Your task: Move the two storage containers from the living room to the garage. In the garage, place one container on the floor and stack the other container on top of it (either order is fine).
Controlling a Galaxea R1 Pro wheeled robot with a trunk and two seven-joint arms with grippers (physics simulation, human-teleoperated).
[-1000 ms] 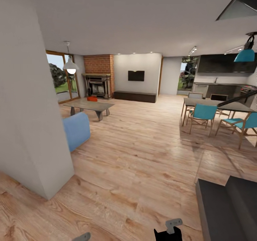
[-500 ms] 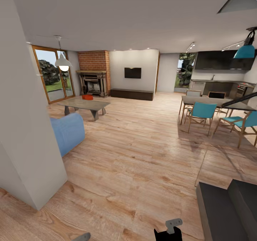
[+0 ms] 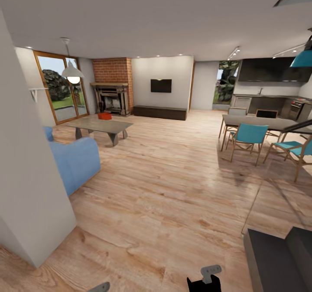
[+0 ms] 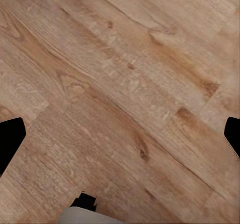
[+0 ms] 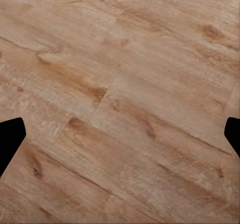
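Note:
Far ahead in the living room, an orange-red storage container point(image 3: 104, 116) sits on a low coffee table point(image 3: 104, 126) in front of the brick fireplace point(image 3: 112, 96); it is too small to tell whether it is one bin or two. The garage is out of view. My left gripper point(image 4: 120, 139) is open over bare wood planks, its dark fingertips point(image 4: 10, 139) at the frame's sides with nothing between them. My right gripper point(image 5: 120, 136) is likewise open and empty above the plank floor. Both hang low, far from the container.
A white wall corner point(image 3: 30, 188) stands close on my left, with a blue sofa point(image 3: 78, 164) just beyond it. A dining table point(image 3: 264, 123) with teal chairs is at the right. Dark steps point(image 3: 277, 257) sit at the lower right. Open plank floor point(image 3: 164, 175) leads towards the coffee table.
The whole view has shifted: the wall corner slid left and the glass doors and more of the sofa came into sight, so the camera moved. Grippers stay open.

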